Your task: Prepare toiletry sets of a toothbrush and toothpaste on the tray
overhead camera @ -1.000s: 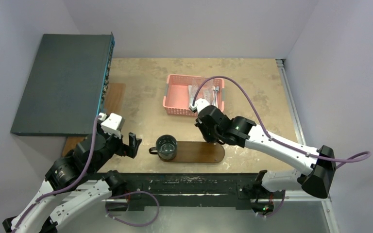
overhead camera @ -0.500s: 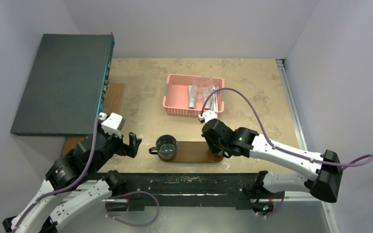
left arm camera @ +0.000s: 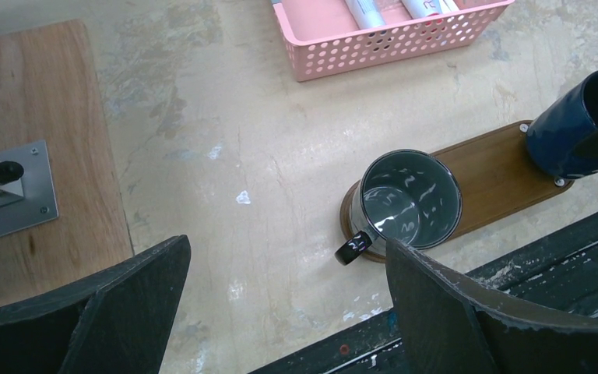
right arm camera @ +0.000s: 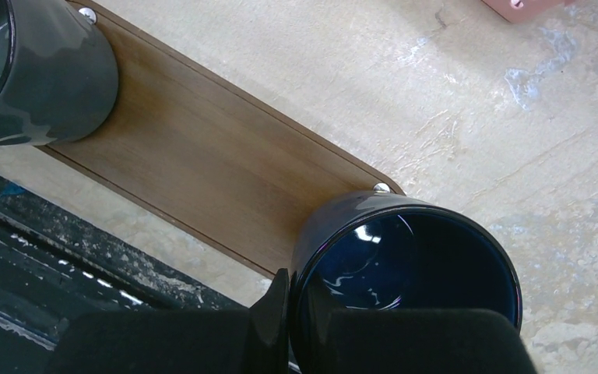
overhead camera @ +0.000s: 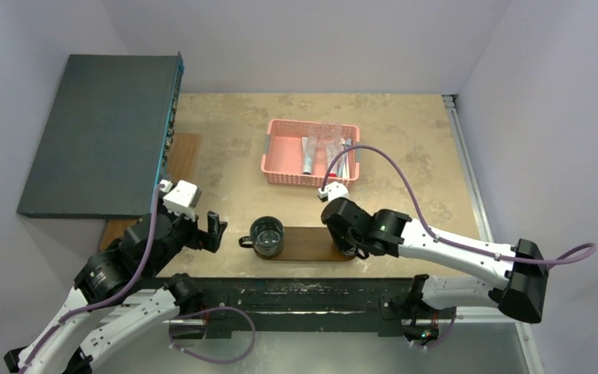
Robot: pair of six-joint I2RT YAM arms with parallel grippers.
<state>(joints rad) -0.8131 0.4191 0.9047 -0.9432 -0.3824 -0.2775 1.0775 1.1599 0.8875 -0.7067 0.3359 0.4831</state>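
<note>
Right gripper (right arm camera: 294,315) clamps the rim of a glossy blue mug (right arm camera: 405,265), which is tilted over the rounded right end of the tray (overhead camera: 305,244), close to the table's (overhead camera: 226,156) near edge. Grey mug (left arm camera: 409,199) stands on the tray's left end, with bare brown wood between the two. Left gripper (left arm camera: 280,327) is wide open and empty over mottled beige tabletop. Toiletry sets (overhead camera: 323,148) lie in the pink perforated basket (overhead camera: 296,178), apart behind the tray.

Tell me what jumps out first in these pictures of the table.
The right hand pinches the rim of a dark blue mug, tilted at the right end of the brown tray. A grey mug stands on the tray's left end, and the pink basket beyond holds tubes.
</note>
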